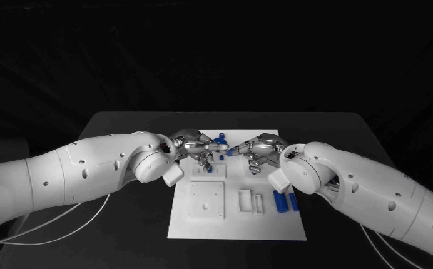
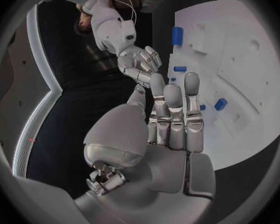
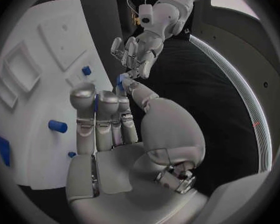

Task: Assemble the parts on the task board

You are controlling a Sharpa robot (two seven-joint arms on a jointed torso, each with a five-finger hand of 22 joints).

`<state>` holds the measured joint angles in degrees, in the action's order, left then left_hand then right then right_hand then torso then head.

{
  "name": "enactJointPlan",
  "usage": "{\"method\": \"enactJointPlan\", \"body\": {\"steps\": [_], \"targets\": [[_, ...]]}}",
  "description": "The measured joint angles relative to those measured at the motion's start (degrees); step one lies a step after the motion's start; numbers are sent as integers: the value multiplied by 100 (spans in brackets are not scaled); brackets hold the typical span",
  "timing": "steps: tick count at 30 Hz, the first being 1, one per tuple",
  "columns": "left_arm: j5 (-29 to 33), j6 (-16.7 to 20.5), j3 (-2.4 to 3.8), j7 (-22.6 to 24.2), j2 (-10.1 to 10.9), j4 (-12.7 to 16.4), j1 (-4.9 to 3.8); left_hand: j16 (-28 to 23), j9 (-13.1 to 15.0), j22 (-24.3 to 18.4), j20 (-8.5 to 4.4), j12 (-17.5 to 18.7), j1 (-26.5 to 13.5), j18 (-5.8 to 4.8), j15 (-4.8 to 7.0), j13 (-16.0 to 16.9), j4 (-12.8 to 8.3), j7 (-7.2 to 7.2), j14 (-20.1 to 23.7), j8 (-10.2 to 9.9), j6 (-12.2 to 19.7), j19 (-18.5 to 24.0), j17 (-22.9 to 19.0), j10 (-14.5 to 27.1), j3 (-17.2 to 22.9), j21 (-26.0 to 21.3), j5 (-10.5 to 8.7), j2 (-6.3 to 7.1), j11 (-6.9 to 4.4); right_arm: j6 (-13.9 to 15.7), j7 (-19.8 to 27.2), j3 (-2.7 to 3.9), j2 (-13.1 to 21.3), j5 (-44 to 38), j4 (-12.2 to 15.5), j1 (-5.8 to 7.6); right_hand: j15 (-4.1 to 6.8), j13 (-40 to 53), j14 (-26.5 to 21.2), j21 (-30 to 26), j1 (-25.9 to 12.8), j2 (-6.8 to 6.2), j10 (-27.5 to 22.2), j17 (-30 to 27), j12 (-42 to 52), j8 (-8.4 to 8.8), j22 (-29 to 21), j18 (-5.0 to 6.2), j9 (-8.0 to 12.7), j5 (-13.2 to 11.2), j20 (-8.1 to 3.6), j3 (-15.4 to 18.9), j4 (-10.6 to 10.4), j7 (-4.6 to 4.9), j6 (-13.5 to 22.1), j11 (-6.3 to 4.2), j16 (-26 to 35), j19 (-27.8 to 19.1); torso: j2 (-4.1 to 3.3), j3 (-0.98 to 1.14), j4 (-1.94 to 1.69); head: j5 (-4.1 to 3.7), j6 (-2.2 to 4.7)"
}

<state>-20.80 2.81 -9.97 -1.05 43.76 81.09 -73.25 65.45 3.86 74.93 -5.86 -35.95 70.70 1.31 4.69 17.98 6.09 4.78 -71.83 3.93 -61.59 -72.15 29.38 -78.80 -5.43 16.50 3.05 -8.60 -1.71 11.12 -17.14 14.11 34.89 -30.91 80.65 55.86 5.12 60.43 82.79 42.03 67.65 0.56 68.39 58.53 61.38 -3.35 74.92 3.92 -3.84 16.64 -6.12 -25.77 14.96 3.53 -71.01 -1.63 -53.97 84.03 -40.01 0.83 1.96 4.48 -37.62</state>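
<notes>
White task board [image 1: 236,228] lies flat mid-desk; two blue parts [image 1: 286,201] lie side by side near its right edge.

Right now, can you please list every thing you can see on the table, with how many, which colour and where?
task board: one, white, middle of the black table, between the two arms.
white blocks: one large flat square on the near half of the board, narrower upright pieces just to its right.
blue parts lying near right side: two, blue, side by side on the board beside the right forearm.
blue parts at the hands: blue, at the far half of the board among the fingertips; exact count cannot be told.
table: one, black.
left hand: silver, over the far half of the board.
right hand: silver, facing the left hand; a blue piece sits at its fingertips.
</notes>
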Motion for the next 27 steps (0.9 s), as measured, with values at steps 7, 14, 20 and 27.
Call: {"method": "enactJointPlan", "body": {"steps": [7,14,20,27], "targets": [[74,-90,-5,58,0,-16,4,22,1,0,0,0,-22,0,21,12,23,-12,21,-1,89,0,2,4,-76,0,0,23,-3,-2,27,10,6,19,3,-4,0,6,0,0,7,6,0,0,0,1,0,0,-1,-44,0,0,0,6,7,0,0,0,0,0,0,0,-8],[100,-145,-8,75,-7,-23,9,44,1,-1,-20,0,-22,-1,20,22,23,-2,21,-1,146,20,5,10,-118,23,0,23,-10,-5,39,15,9,29,2,-4,-1,6,0,0,7,5,0,0,0,5,-1,0,-8,-44,0,-16,18,7,8,0,0,0,1,-2,3,2,-14],[101,-159,-8,65,-10,-30,9,46,4,-1,-20,-25,-172,-1,0,35,22,-2,41,-1,146,20,10,9,-319,40,0,317,-10,-15,44,15,22,42,7,-5,-1,6,0,0,8,4,0,-1,0,11,-1,-1,-8,-72,0,-10,23,7,8,0,0,0,1,1,3,-1,-16],[82,-113,-4,20,-20,-55,24,337,699,-1,-20,-311,-805,-1,5,179,109,-96,45,1055,437,20,74,42,573,249,113,1288,-43,-33,47,32,64,75,51,-31,-2,11,-1,0,8,4,-1,-1,0,-9,-1,-1,-6,-72,1,-9,24,15,16,1,22,0,1,1,1,10,-14]]}}
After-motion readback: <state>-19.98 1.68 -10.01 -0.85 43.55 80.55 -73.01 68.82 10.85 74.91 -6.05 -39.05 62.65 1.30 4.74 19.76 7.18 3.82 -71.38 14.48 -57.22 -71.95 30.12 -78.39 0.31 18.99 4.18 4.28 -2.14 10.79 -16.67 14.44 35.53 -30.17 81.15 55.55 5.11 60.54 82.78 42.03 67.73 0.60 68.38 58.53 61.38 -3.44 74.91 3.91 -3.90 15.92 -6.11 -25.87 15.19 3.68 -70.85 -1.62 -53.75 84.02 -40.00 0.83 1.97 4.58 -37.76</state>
